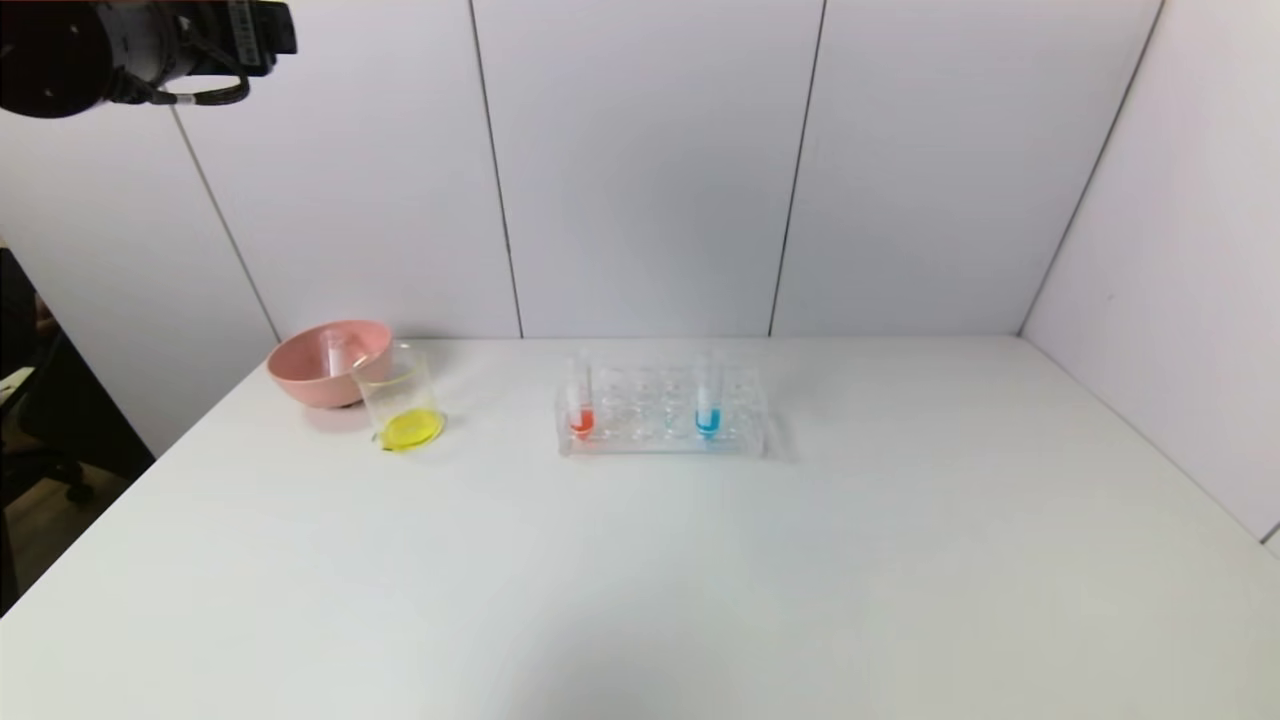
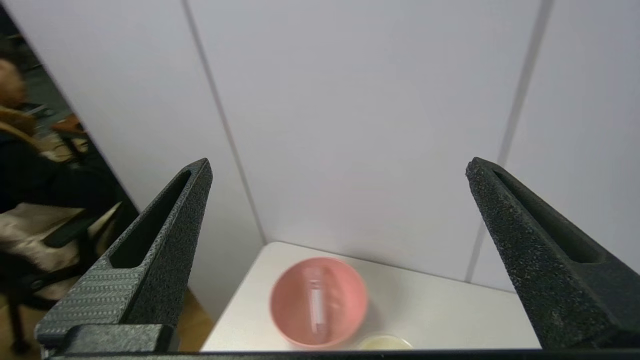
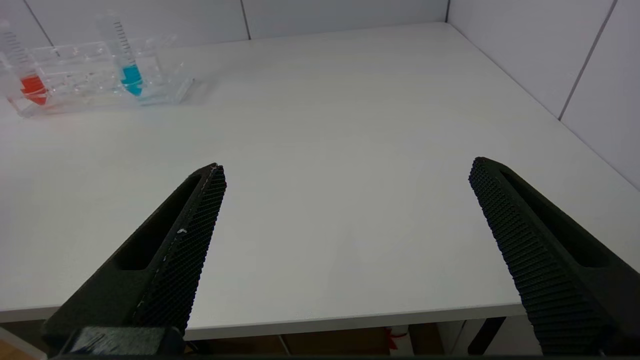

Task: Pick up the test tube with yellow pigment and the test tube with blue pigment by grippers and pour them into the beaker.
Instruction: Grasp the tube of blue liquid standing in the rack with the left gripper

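While my left gripper (image 2: 340,210) hangs high with its jaws spread wide and nothing between them, I count what lies below: one pink bowl (image 2: 319,301), one beaker (image 1: 401,405), one clear rack (image 1: 662,418) and three tubes in all. One tube (image 2: 316,306) lies inside the pink bowl, clear, with no colour that I can make out in it. The other two stand upright in the rack: a red-tipped tube (image 1: 581,405) at one end and the test tube with blue pigment (image 1: 708,405) several holes along from it.

The blue tube is slim and clear, with printed marks up its side and blue liquid filling its pointed tip. It stands well beyond my right gripper (image 3: 345,200), far ahead and off toward my left one. My right gripper sits low near the table's front edge, jaws spread wide too, gripping nothing.

The beaker is small, clear and straight-sided, with a pool of yellow liquid in its bottom. It touches or stands just beside the pink bowl, and both sit far beneath my left jaws, near the table's back corner.

The table (image 1: 700,580) is plain white and smooth. White wall panels with thin dark seams close in the back and one side. Past the table's open side, beyond my left jaws, a blurred person in dark clothes is visible.
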Robot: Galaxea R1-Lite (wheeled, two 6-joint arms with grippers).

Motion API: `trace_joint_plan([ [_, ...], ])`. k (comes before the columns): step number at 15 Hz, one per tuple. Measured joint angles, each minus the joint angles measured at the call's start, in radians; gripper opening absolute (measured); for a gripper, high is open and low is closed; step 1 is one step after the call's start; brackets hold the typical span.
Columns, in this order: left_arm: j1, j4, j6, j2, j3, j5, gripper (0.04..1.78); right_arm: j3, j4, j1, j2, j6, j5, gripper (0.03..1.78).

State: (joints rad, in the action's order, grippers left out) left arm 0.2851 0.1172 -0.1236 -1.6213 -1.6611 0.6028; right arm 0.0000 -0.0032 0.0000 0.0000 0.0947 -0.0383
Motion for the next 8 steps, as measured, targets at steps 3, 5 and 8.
trace_joint_plan([
  [3, 0.206, 0.011, 0.019, 0.146, 0.208, 0.034, 1.78, 0.000, 0.000, 0.000, 0.000, 0.000, 0.000, 1.77],
  [5, 0.347, 0.015, 0.019, 0.243, 0.355, 0.046, 1.78, 0.000, 0.000, 0.000, 0.000, 0.000, 0.000, 1.77],
  [8, 0.523, 0.052, 0.022, 0.354, 0.552, 0.054, 1.78, 0.000, 0.000, 0.000, 0.000, 0.000, 0.000, 1.77],
])
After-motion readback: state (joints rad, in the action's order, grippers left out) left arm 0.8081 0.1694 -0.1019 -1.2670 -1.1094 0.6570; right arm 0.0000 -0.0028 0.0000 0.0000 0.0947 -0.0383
